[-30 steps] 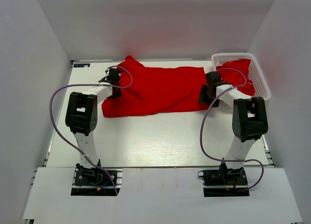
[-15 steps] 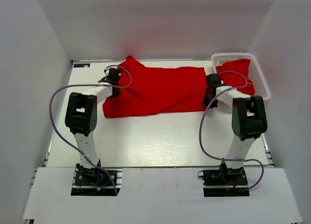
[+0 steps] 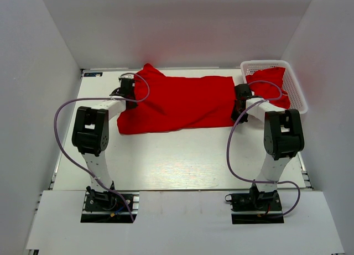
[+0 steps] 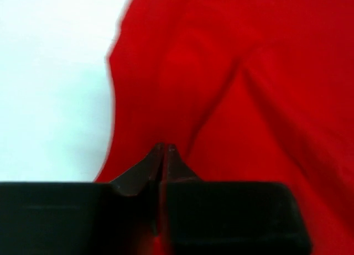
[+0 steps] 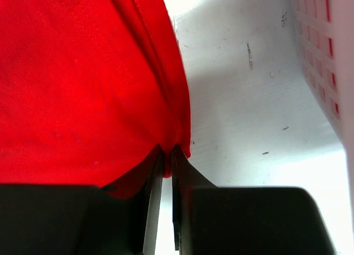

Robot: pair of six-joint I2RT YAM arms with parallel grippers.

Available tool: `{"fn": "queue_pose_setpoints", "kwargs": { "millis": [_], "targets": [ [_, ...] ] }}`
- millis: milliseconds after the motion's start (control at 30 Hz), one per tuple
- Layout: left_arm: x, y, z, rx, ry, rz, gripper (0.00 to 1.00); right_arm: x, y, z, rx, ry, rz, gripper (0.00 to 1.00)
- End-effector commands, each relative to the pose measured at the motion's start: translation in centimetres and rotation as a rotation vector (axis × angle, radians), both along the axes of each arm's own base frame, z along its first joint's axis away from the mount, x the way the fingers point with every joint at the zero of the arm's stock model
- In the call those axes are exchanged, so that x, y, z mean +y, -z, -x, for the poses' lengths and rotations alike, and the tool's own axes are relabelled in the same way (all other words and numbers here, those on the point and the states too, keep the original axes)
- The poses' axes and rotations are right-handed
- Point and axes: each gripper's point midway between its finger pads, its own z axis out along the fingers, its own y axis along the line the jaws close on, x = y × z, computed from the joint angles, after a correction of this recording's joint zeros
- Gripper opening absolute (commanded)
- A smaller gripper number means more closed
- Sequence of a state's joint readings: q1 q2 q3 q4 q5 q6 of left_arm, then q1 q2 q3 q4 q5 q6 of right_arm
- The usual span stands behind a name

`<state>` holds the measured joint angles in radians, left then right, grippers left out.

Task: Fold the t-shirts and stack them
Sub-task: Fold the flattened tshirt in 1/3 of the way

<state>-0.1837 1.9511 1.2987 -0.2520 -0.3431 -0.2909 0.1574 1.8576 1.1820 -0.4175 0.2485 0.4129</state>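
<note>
spread t-shirt [image 3: 177, 103]: bright red, lying rumpled across the far half of the bench [image 3: 177, 155], long side running left to right; one corner peaks toward the far-left edge.
second t-shirt [image 3: 271, 82]: red, bunched inside the white basket [image 3: 297, 94] at the far-right corner of the bench.
left arm: rises from its base at the near left, elbow raised, forearm reaching forward and slightly right, down to the left end of the spread t-shirt.
left pincer [image 4: 164, 150]: fingertips drawn together at the left edge of the cloth, red fabric showing between the fingers; empty, just above the spread t-shirt.
right arm: rises from its base at the near right, elbow raised, forearm reaching forward and left, into the gap between the spread t-shirt and the basket.
right pincer [image 5: 166, 152]: narrow, nipping the hemmed right edge of the spread t-shirt; basket wall just beside it, not touching.
</note>
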Motion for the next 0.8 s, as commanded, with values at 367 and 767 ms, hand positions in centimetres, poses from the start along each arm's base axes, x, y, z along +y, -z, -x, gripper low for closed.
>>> {"fn": "queue_pose_setpoints", "kwargs": {
  "millis": [367, 767],
  "targets": [
    [-3.1, -2.6, -3.7, -0.117, 0.241, 0.054, 0.56, -1.4, 1.1, 1.6, 0.083, 0.013, 0.059, 0.15],
    [-2.8, 0.4, -5.2, -0.065, 0.254, 0.01, 0.46, -1.7, 1.2, 1.6, 0.097, 0.02, 0.077, 0.14]
  ]
}}
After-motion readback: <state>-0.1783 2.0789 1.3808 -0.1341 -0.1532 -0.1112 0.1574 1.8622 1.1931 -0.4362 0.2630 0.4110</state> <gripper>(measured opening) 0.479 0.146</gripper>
